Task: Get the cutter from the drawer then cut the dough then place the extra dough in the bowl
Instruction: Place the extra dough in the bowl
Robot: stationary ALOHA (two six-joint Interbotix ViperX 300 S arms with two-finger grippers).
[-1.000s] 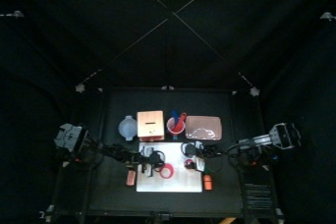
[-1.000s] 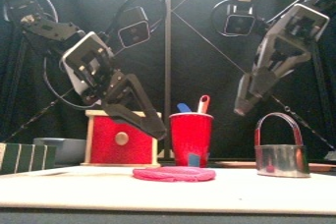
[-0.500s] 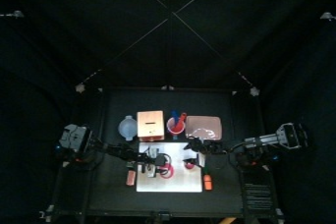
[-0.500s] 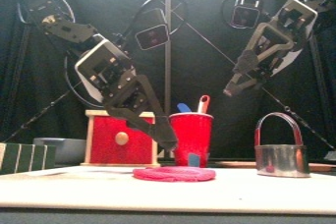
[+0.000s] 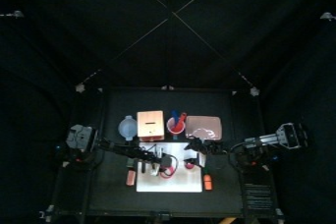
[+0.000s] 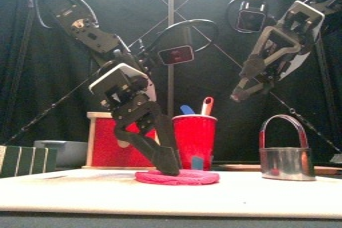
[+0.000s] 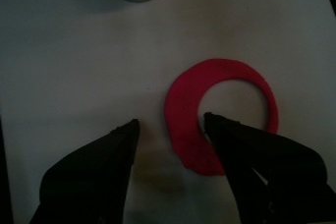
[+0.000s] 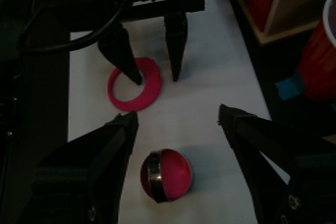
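Lifting the extra dough looks to be the step in hand. The dough ring (image 7: pixel 184 130) lies flat on the white cutting board (image 7: pixel 79 61) with its middle cut out, and the metal cutter (image 6: pixel 285 159) stands apart on the board's right side. The left gripper (image 7: pixel 171 122) is down at the ring with its jaws open. In the left wrist view one jaw is outside the band and the other is over the hole, so the band sits between them. Nothing is gripped yet. The right gripper (image 8: pixel 178 118) hangs raised over the right of the board, jaws open and empty.

To do this well, the left gripper should sink until both tips meet the board. It should then close across the band, not along it, so the soft dough is pinched through its full thickness. A thin flat ring probably clings to the board, so a slow lift that peels it from one side seems safer than a straight pull, which might tear or stretch it. Once hanging, the ring will likely droop. It therefore needs carrying high enough to pass the wooden box (image 5: pixel 148 123) and the rim of the blue-grey bowl (image 5: pixel 128 127). The bowl stands at the back left of the tabletop (image 5: pixel 132 100), just beside the box. Release should come only over the bowl's middle.
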